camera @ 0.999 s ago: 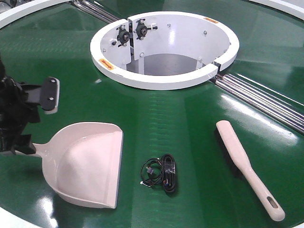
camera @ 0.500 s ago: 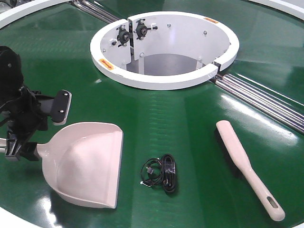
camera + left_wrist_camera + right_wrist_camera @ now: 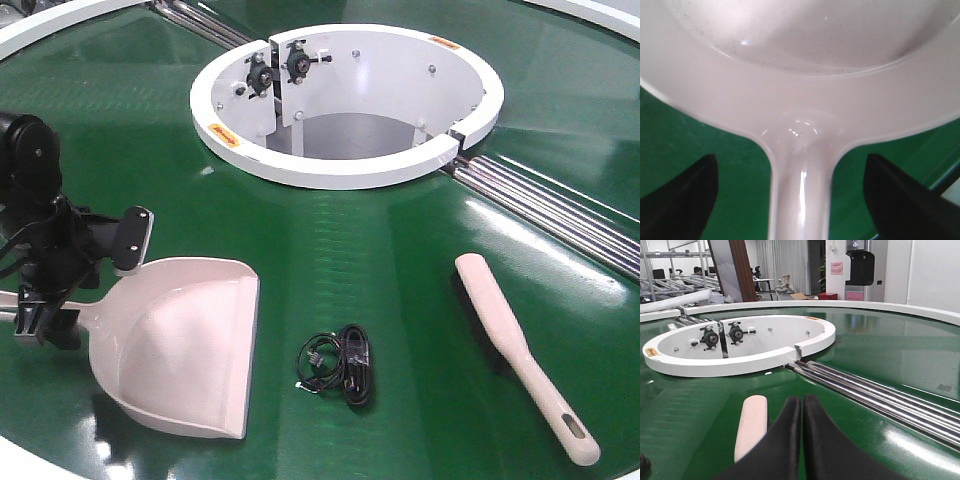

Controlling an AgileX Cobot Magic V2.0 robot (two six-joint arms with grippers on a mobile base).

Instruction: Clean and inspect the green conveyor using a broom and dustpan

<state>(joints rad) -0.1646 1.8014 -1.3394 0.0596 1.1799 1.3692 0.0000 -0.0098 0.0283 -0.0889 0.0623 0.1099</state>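
The green conveyor (image 3: 360, 250) fills the front view, with its white hub (image 3: 345, 100) at the back. The beige dustpan (image 3: 190, 350) lies at front left, handle pointing left. My left gripper (image 3: 85, 285) is open and straddles the dustpan's neck where the handle meets the pan. In the left wrist view the neck (image 3: 800, 165) runs between the two black fingertips (image 3: 695, 195) with green belt showing on both sides. The broom (image 3: 520, 350) lies at front right. My right gripper (image 3: 802, 402) is shut and empty, just right of the broom's end (image 3: 752, 425); it is out of the front view.
A coiled black cable (image 3: 340, 365) lies on the belt between dustpan and broom. Steel roller seams (image 3: 560, 215) run from the hub to the right edge. The white outer rim (image 3: 40, 25) shows at back left. Racks and a room lie beyond the conveyor (image 3: 680, 270).
My left gripper has come in from the left edge, moving right and down, and now straddles the dustpan's neck. Dustpan, broom and cable have not moved.
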